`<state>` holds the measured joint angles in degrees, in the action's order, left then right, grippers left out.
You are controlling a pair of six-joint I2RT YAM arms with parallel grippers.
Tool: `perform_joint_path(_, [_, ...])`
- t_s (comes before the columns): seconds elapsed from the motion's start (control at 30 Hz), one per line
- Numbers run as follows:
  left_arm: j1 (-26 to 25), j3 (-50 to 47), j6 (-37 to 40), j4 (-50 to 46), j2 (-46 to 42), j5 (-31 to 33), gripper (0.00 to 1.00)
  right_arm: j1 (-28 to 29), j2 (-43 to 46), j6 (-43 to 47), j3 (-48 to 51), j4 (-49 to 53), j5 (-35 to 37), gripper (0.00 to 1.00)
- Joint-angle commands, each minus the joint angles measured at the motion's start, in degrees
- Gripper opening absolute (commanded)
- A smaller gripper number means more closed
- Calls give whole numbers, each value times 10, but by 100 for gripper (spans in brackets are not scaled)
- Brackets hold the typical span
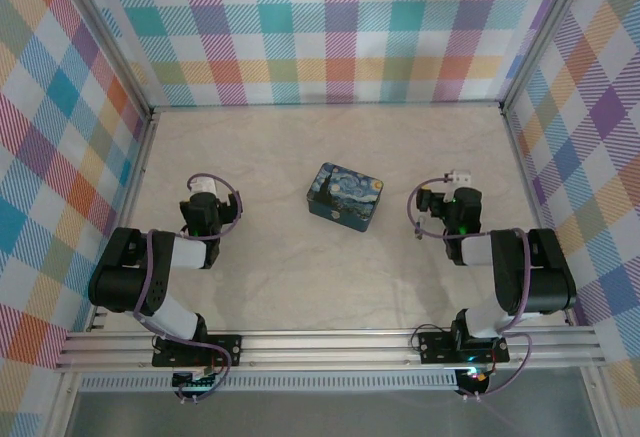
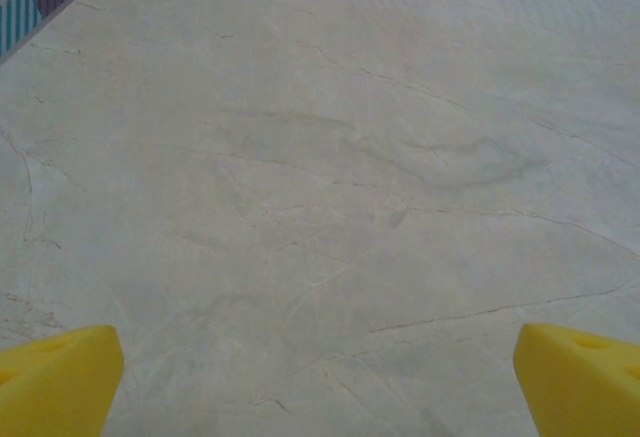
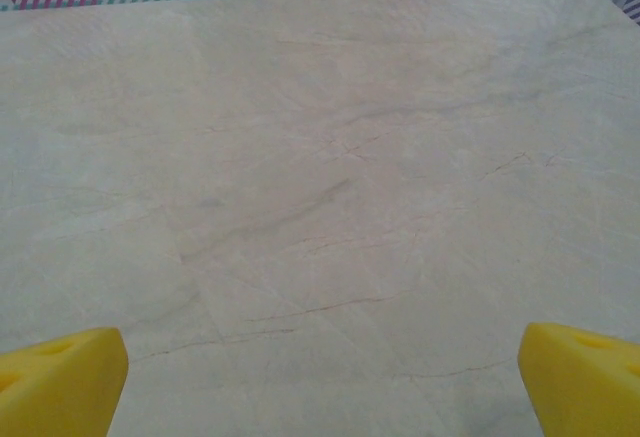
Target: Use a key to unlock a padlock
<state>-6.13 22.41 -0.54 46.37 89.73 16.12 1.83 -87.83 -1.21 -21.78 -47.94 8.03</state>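
Mid-table there's a painted tin (image 1: 346, 197), long axis far-left to near-right; I'd guess the padlock and key are inside. The left gripper (image 1: 208, 189) and right gripper (image 1: 452, 185) are both wide open and empty. Right one's closer, tin's off to its left.

a blue painted tin (image 1: 346, 196) lies mid-way on the pale marbled table (image 1: 270, 147), checked walls (image 1: 330, 27) around.

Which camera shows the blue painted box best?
The top external view: the blue painted box sits whole, lid closed, in the middle of the table. The wrist cameras face marble tabletop ahead of them instead.
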Motion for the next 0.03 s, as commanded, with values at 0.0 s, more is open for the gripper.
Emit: perform_joint_path(0.0, [-4, 4, 7, 25, -2, 8, 100, -4, 0, -5, -10, -10, -26, 100])
